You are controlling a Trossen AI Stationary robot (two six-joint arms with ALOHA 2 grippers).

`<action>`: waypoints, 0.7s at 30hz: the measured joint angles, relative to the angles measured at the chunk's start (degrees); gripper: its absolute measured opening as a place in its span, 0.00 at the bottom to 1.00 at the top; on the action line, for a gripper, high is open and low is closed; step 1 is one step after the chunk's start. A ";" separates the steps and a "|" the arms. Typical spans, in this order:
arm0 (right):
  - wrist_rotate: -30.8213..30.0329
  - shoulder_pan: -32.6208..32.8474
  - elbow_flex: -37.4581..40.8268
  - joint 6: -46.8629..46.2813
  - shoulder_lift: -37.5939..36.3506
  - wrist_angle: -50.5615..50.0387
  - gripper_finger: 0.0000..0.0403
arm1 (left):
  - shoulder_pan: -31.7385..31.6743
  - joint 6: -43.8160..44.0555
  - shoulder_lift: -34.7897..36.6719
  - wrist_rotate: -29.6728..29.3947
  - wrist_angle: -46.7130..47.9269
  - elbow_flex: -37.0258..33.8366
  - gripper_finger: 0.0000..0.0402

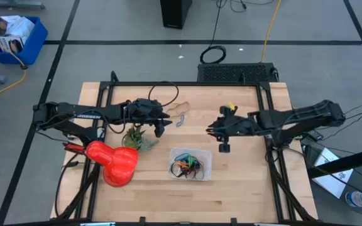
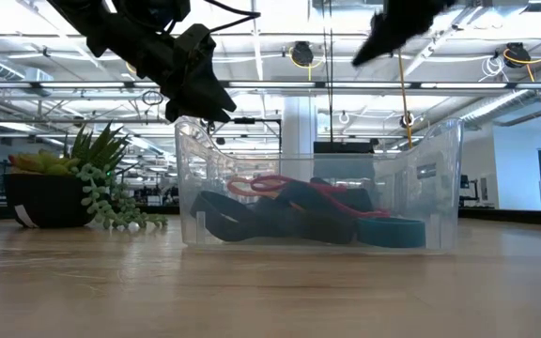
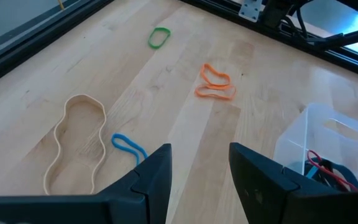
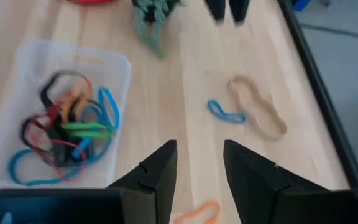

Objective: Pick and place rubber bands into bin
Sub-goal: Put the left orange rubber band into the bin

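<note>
The clear bin stands on the table's near middle and holds several rubber bands in black, red, blue, green and orange. Loose on the wood lie a tan band, a blue band, an orange pair and a green band. My left gripper is open and empty, above the table next to the tan and blue bands. My right gripper is open and empty, above the table to the bin's far right. In the low view both grippers stand higher than the bin.
A small potted plant and a red rounded object stand on the table's left, near my left arm. A black cable loop lies on the floor beyond the far edge. A blue crate is on the floor, off the table.
</note>
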State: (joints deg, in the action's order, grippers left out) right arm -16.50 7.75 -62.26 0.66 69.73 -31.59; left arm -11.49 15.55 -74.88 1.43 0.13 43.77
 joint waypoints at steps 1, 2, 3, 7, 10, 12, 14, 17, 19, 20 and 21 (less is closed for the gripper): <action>0.01 -0.45 1.89 0.01 0.00 1.32 0.31 | 0.00 0.00 -0.01 0.00 0.03 0.00 0.42; 0.01 -0.88 3.74 0.01 0.03 2.62 0.31 | 0.00 -0.02 0.00 0.00 0.11 0.00 0.42; 0.02 -1.30 5.48 0.01 0.06 3.81 0.31 | 0.00 -0.02 0.01 0.00 0.16 0.00 0.42; 0.20 -2.66 12.08 0.75 0.00 8.53 0.31 | 0.00 -0.09 0.00 0.00 0.14 0.00 0.42; 1.62 -3.67 17.03 1.00 0.04 11.81 0.30 | 0.00 -0.19 -0.01 0.00 0.15 0.00 0.42; 4.32 -4.59 20.03 0.92 0.04 14.32 0.30 | 0.00 -0.25 0.01 0.00 0.14 0.00 0.42; 6.21 -5.50 22.73 -0.31 0.05 15.96 0.29 | 0.00 -0.59 -0.01 0.00 0.14 0.00 0.42; 6.43 -6.69 25.95 -2.55 0.52 18.86 0.28 | 0.00 -0.86 0.00 -0.02 0.14 0.00 0.42; 6.44 -7.46 27.76 -2.89 0.48 20.10 0.27 | 0.00 -0.85 0.00 -0.02 0.13 0.00 0.42; 6.49 -7.74 28.48 -2.91 0.49 21.34 0.27 | 0.00 -0.85 0.00 -0.02 0.12 0.00 0.42; 6.67 -7.95 29.18 -2.90 0.50 22.68 0.27 | 0.00 -0.85 0.01 -0.02 0.12 0.00 0.42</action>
State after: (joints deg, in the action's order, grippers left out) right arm -9.82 -0.20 -33.08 -2.24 70.23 -8.91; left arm -11.49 14.70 -74.87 1.41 0.25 43.77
